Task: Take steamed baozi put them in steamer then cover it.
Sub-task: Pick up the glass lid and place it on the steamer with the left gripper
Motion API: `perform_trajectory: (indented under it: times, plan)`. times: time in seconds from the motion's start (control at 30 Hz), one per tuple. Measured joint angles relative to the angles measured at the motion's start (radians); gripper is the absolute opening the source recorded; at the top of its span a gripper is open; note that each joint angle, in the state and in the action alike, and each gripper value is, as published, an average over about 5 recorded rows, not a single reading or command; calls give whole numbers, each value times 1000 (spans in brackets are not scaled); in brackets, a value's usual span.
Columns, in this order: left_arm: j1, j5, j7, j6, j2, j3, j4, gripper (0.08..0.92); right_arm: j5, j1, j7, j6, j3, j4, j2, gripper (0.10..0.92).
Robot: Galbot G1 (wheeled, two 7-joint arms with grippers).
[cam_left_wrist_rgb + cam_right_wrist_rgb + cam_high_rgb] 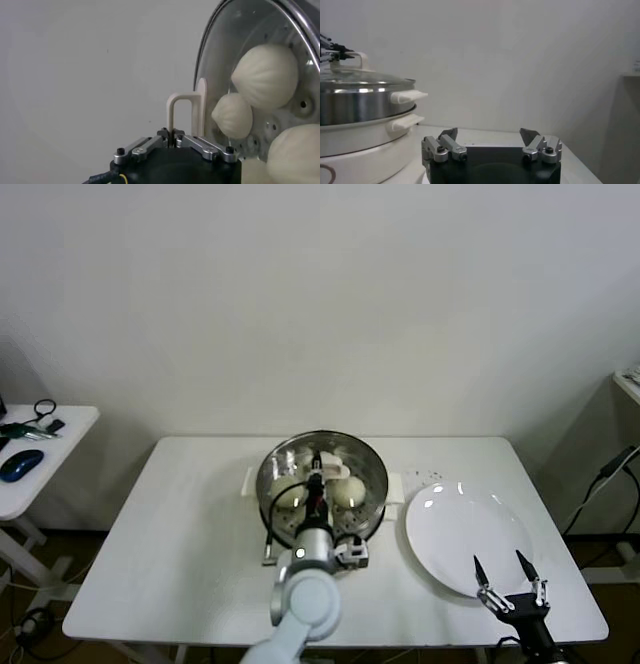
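The steamer (378, 496) stands mid-table, a steel basket (355, 107) on a white pot base (360, 145). The glass cover (345, 452) lies on top of it. My left gripper (318, 482) is above the cover's centre, shut on its cream bar handle (172, 115). Through the glass (225, 50) I see steamed baozi (265, 75) on the perforated floor, also visible from the head view (348, 491). My right gripper (500, 569) hangs open and empty over the near edge of the white plate (465, 529), apart from the steamer.
The flat white plate lies right of the steamer with nothing on it. A side table (60, 434) at the far left holds a blue mouse (22, 464) and cables. A white wall stands behind the table.
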Motion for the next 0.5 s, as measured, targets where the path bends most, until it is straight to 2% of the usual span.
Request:
perform_trajectory:
  times: [0.4,0.5]
  plan:
    - [19,16,-27,-12,-2,-2,7,135,-10,-1,0,4,-1,5,3,823]
    - [25,11,-24,-9,1,4,-1,161,-13,0,0,2,-2,9,4,823]
